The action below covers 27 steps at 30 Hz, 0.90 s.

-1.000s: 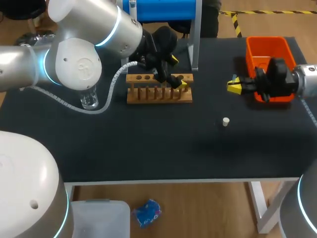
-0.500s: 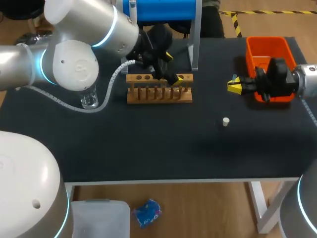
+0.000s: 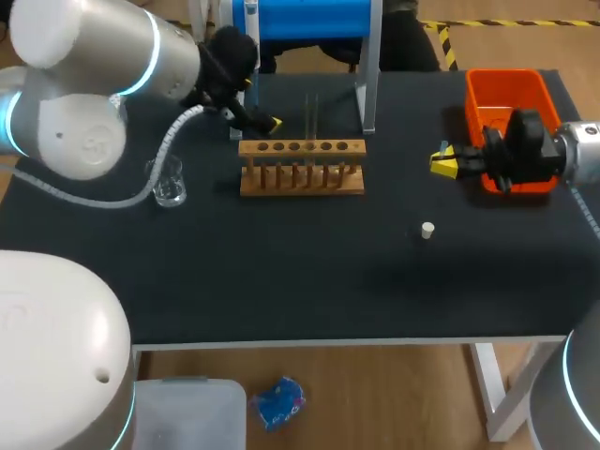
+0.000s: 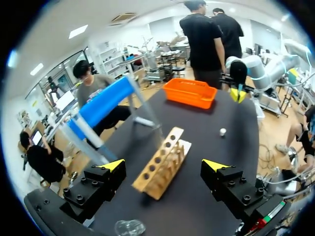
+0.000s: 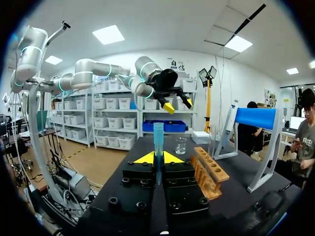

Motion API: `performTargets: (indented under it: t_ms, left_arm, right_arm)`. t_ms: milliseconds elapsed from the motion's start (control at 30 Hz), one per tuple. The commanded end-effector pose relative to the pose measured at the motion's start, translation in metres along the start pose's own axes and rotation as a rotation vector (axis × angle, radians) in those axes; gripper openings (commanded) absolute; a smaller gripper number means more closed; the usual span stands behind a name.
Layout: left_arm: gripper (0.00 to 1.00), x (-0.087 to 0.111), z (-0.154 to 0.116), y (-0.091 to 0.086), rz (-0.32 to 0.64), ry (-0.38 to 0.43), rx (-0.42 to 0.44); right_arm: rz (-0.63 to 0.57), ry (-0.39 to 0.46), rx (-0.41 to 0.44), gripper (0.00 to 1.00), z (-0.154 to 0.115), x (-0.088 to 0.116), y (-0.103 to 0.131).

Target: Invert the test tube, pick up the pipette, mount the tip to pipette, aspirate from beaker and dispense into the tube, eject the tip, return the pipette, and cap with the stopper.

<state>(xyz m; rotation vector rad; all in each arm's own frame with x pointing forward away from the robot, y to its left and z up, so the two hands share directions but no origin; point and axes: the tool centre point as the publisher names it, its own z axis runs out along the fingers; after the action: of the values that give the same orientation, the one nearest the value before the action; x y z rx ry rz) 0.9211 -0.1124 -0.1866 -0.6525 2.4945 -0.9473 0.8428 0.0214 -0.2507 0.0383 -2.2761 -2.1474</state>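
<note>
A clear test tube (image 3: 310,114) stands upright in the wooden rack (image 3: 300,169), apart from both grippers. My left gripper (image 3: 261,105) hangs open behind the rack's left end. In its wrist view that gripper (image 4: 162,166) holds nothing, with the rack (image 4: 160,160) ahead between the fingers. Over the table's right side, beside the orange bin (image 3: 506,94), my right gripper (image 3: 441,161) is shut on a slim blue pipette (image 5: 157,140). The glass beaker (image 3: 169,183) stands left of the rack. A small white stopper (image 3: 427,230) lies on the black mat.
A blue pipette stand (image 3: 309,19) with metal legs rises just behind the rack. From the right wrist, the rack (image 5: 209,169) and beaker (image 5: 181,145) lie ahead, with the left gripper (image 5: 172,105) above them. The table's front edge runs along the near side.
My left gripper has lifted off the rack's right end and drawn back to the left, leaving the test tube upright in the rack. The right arm has not moved.
</note>
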Motion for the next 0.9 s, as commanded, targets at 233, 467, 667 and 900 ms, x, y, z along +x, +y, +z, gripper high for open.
performTargets:
  t_ms: [233,467,667,900]
  left_arm:
    - [1.0,0.0,-0.02,-0.004,-0.001,0.005,-0.032]
    - [1.0,0.0,-0.02,-0.004,-0.001,0.005,-0.032]
    - [1.0,0.0,-0.02,-0.004,-0.001,0.005,-0.032]
    - [1.0,-0.036,-0.026,-0.002,0.007,-0.046,-0.048]
  right_arm:
    - [-0.001,-0.002,0.003,0.0,0.0,0.001,0.001]
    - [-0.001,-0.002,0.003,0.0,0.0,0.001,0.001]
    - [-0.001,-0.002,0.003,0.0,0.0,0.001,0.001]
    - [-0.001,-0.002,0.003,0.0,0.0,0.001,0.001]
